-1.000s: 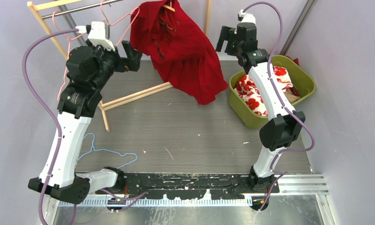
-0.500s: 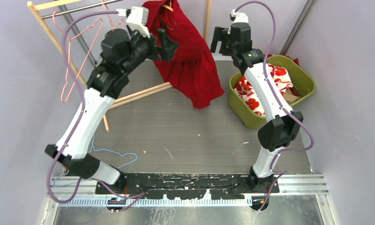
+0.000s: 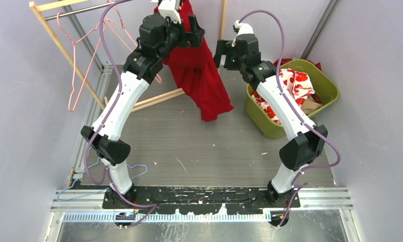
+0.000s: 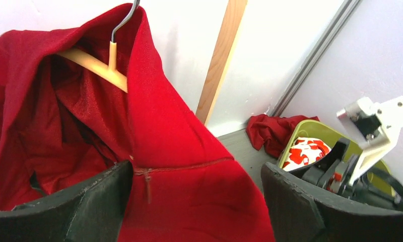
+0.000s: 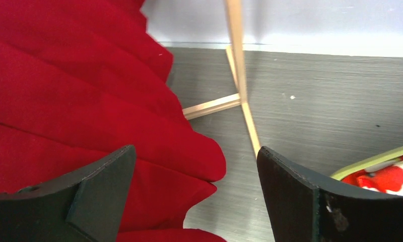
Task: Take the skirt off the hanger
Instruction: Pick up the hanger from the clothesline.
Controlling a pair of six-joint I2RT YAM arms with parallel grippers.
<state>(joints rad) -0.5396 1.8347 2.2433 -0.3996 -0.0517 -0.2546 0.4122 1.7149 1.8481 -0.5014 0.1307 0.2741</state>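
Red fabric skirt (image 3: 202, 75) is hanging on a pale wooden hanger (image 4: 96, 65) at far centre. Left gripper (image 4: 197, 166), jaws apart, is facing its zip and should be pinching the waistband there. Right gripper (image 5: 197, 151), likewise gaping, is flanking the lower folds.

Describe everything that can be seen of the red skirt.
The skirt is deep red, woven-looking cloth with a short zipper at a seam. It hangs crumpled on a pale wooden hanger with a metal hook, its lower end drooping toward the table. The left gripper and right gripper stand open close by; neither holds it.
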